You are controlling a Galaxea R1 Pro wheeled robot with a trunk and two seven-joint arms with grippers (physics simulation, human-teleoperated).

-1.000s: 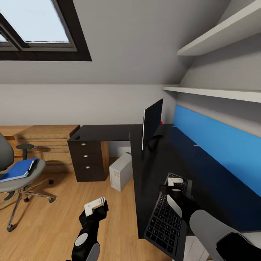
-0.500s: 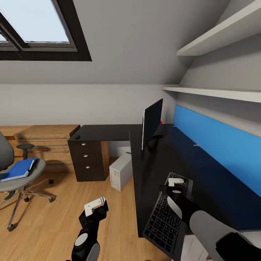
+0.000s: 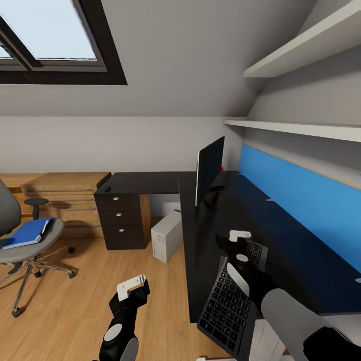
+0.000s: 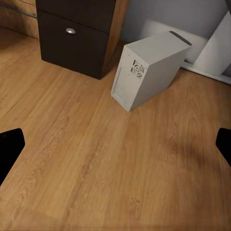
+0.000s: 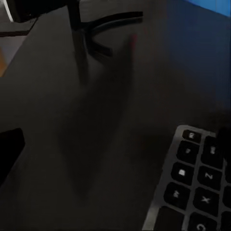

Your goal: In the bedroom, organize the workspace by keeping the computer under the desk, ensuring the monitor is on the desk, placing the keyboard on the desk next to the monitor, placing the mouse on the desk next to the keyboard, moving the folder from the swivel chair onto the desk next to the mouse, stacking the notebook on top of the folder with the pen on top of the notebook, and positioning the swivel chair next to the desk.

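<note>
Keyboard (image 3: pixel 230 296) step underway: it lies on desk (image 3: pixel 210 240), near end overhanging the edge. Right gripper (image 3: pixel 239 245) hovers spread over its far end; left gripper (image 3: pixel 131 286) idle, spread. Next: push it toward monitor (image 3: pixel 209 170).

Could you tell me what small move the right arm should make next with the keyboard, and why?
Probably keep pushing the keyboard farther along the desk toward the monitor. Its near end overhangs the desk's front edge, and a wide stretch of bare black top separates it from the monitor's stand. The right claw sits at the keyboard's far end; whether it grips is unclear.
</note>
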